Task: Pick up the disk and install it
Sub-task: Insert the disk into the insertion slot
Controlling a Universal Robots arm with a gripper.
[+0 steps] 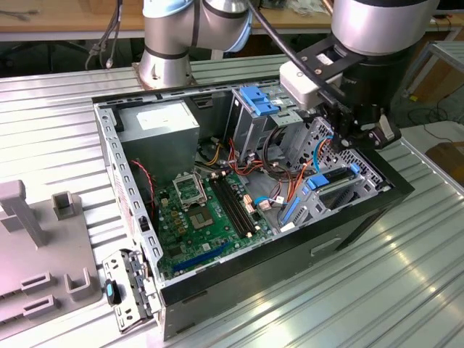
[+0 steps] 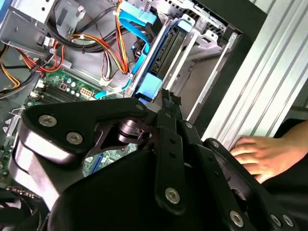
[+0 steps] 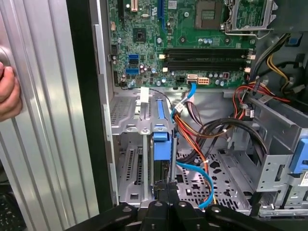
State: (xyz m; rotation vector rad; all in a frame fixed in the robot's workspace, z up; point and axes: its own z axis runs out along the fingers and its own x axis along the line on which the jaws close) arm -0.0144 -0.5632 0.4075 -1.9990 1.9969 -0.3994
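Silver arm [image 1: 380, 25], pale-blue joint caps [image 1: 170, 6], black screw-studded gripper [image 2: 166, 102].

The end effector [image 2: 168, 97] hangs above the drive bay [image 3: 130, 159] inside the case [image 1: 239, 279].

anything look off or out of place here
A person's hand rests on the ribbed table right beside the open computer case, near the gripper above the drive bay: odd in a robot's workspace. Nothing else looks damaged.

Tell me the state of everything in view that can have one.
Case: open, side panel off, lying on its side.
Disk: on edge in the front bay.
Gripper: above the disk, over the case.
Memory slots: empty.
Hand: resting on the table beside the case.
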